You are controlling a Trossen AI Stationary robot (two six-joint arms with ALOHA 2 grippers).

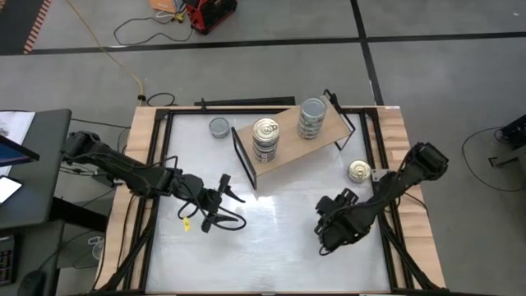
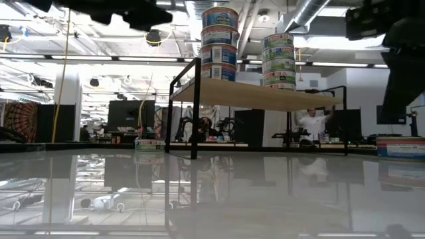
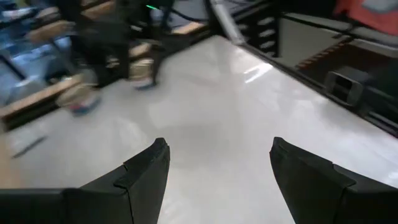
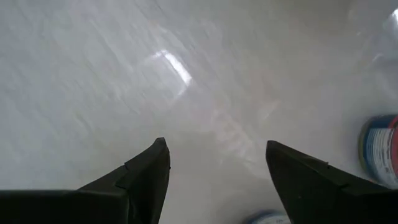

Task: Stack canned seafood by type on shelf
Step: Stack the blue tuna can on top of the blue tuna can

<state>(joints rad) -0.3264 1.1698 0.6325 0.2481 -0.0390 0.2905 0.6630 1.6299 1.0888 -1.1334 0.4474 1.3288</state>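
Note:
The shelf [image 1: 325, 131] is a tan board on a black frame at the table's far side. Two stacks of tins stand on it: one with gold lids [image 1: 265, 136] and one with grey tops [image 1: 312, 117]. In the low view they are the tall stack [image 2: 219, 43] and the shorter stack [image 2: 278, 60]. A single grey-topped tin [image 1: 219, 127] sits on the table left of the shelf. A gold-lidded tin [image 1: 359, 170] sits to the shelf's right. My left gripper [image 1: 235, 210] hovers open over the table's middle left, and my right gripper [image 1: 323, 228] is open at the near right. Both wrist views show open fingers with white tabletop between them, and the right one also a tin's edge.
The black table frame [image 1: 156, 189] and wooden side rails [image 1: 411, 205] border the white tabletop. The shelf's black end frame [image 1: 244, 160] stands between my left gripper and the stacks. A blue-labelled tin [image 4: 379, 155] shows at the edge of the right wrist view. People and equipment show in the room beyond.

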